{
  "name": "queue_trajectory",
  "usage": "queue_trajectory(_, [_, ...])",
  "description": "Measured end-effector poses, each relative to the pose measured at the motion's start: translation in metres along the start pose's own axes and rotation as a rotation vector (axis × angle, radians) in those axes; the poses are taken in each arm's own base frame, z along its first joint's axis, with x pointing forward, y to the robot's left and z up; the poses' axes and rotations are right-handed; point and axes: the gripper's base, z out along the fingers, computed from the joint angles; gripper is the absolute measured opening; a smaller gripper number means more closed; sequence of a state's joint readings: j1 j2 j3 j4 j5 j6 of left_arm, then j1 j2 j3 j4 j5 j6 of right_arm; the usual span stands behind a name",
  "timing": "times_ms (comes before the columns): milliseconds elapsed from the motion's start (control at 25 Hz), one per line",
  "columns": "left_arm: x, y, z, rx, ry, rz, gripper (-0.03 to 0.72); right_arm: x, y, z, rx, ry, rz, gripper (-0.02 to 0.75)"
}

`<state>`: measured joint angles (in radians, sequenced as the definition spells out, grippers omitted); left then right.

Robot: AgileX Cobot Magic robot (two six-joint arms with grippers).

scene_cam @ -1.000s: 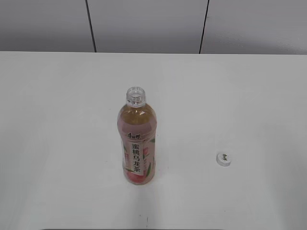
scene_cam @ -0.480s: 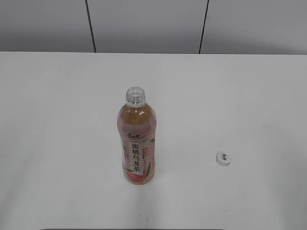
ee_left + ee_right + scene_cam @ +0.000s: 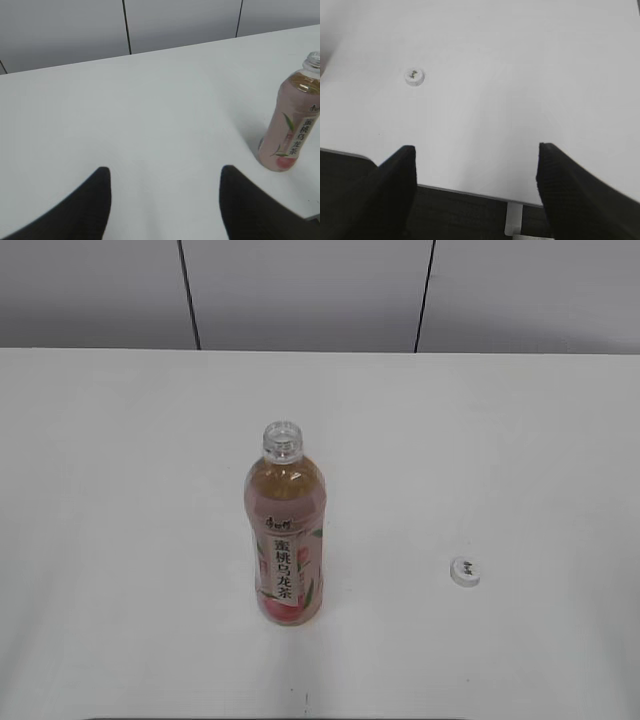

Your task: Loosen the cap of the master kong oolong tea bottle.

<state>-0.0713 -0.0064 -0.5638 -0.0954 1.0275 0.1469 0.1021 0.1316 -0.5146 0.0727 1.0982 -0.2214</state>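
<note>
Bottle (image 3: 285, 535) upright mid-table, neck open. Cap (image 3: 465, 571) off, lying well right of it. Left gripper (image 3: 165, 172) partly open, empty. Right gripper (image 3: 476, 150) spread wide, empty.

Left tool (image 3: 162, 175) partly open, empty, right tool (image 3: 476, 152) spread wide, empty

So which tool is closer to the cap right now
Right. The right tool hangs open above and to the right of the cap, which lies on the table. The left tool faces empty table left of the bottle, farther off.
</note>
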Motion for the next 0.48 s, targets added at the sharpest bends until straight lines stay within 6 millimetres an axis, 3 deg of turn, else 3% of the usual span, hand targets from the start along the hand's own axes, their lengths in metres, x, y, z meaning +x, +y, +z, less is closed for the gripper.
queue_trajectory(480, [0.0, 0.0, 0.0, 0.001, -0.001, 0.0, 0.424, 0.012, 0.004, -0.017, 0.074, -0.127, 0.022, 0.566])
